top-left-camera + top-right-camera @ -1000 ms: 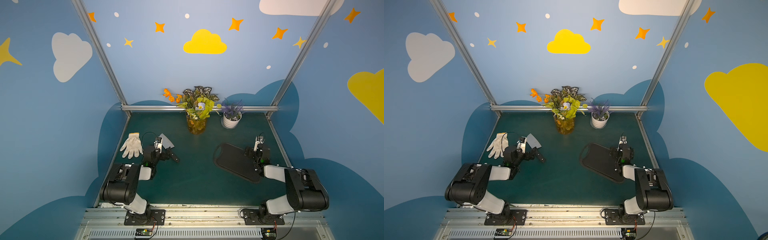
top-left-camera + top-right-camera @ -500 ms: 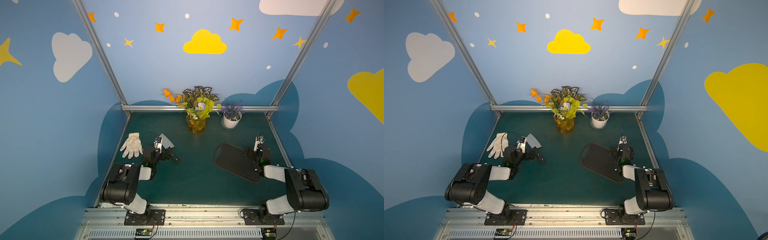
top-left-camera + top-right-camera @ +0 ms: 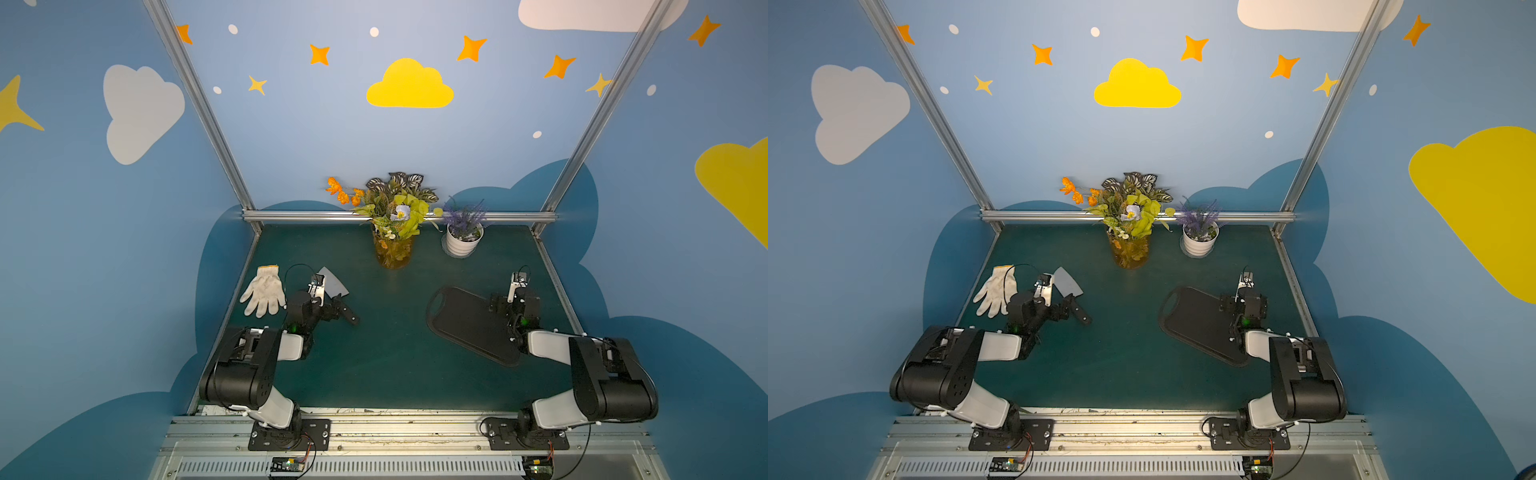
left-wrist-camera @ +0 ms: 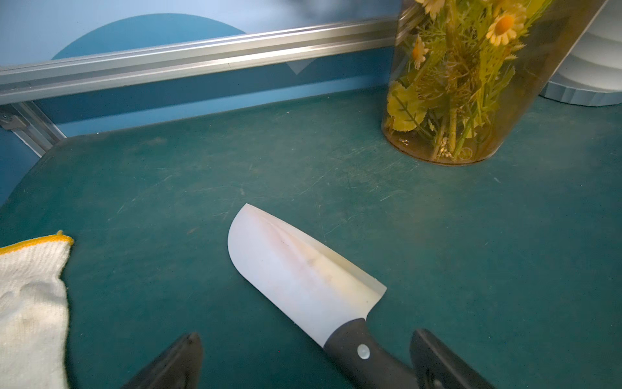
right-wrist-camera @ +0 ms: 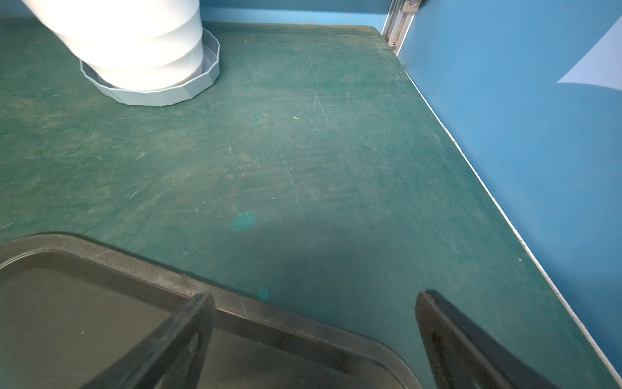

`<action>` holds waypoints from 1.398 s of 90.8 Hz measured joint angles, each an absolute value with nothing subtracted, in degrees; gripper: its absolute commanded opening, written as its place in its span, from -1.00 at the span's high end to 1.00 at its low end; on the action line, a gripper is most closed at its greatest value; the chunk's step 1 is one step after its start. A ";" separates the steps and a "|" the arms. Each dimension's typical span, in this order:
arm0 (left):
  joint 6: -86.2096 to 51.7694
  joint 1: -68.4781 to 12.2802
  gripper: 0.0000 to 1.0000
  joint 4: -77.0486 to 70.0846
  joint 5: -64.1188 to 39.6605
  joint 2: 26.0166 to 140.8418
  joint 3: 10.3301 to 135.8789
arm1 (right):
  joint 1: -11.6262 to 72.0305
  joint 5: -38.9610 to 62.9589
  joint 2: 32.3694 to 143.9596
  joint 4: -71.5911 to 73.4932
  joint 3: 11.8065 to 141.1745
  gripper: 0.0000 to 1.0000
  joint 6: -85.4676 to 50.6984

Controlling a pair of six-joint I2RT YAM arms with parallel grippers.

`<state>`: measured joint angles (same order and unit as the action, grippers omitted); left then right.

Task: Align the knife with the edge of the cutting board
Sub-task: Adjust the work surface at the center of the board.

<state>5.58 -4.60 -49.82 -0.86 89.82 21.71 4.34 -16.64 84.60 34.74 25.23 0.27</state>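
On green tabletop (image 3: 386, 357): noting knife (image 4: 303, 279) lying flat, broad pale blade, black riveted handle inside wide-spread left gripper (image 4: 307, 336); right gripper (image 5: 316, 294) likewise spread, straddling cutting board (image 5: 134, 259) rim.

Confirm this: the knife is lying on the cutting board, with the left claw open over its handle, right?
No. The knife lies on the green table, well apart from the cutting board, as both top views show. The left claw is open over its handle.

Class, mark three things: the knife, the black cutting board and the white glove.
Silver-bladed black-handled knife (image 4: 303, 272): left wrist view, middle of blade.
Flat black rectangular cutting board (image 3: 463, 324): in a top view, bare middle.
White knitted glove (image 3: 266, 286): in a top view, palm.
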 measured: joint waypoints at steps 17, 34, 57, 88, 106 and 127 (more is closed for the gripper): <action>6.33 -5.48 -1.00 -48.73 -0.51 88.51 21.71 | 4.34 -16.69 84.60 34.72 25.23 -0.97 0.25; 6.46 -6.83 -1.00 -42.15 3.03 82.63 23.97 | 4.38 -17.56 82.52 30.35 26.85 -0.97 0.01; 3.55 -9.85 -1.00 -28.34 10.72 72.90 32.36 | 4.40 -20.18 75.09 13.74 34.96 -0.97 -4.08; -2.50 -18.35 -1.00 -5.52 16.05 71.42 46.98 | 3.40 -21.78 67.29 -17.08 48.73 -0.97 -17.56; -4.36 -22.98 -1.00 5.45 13.76 76.34 54.92 | 2.02 -19.16 55.02 -24.18 44.05 -0.97 -24.56; -9.41 -28.95 -1.00 19.11 10.04 88.42 68.82 | 1.43 -17.54 45.82 -29.34 39.77 -0.97 -31.00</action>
<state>-9.41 -28.95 19.11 10.04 88.42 68.82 1.43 -17.54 45.82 -29.34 39.77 -31.00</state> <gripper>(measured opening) 0.999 0.983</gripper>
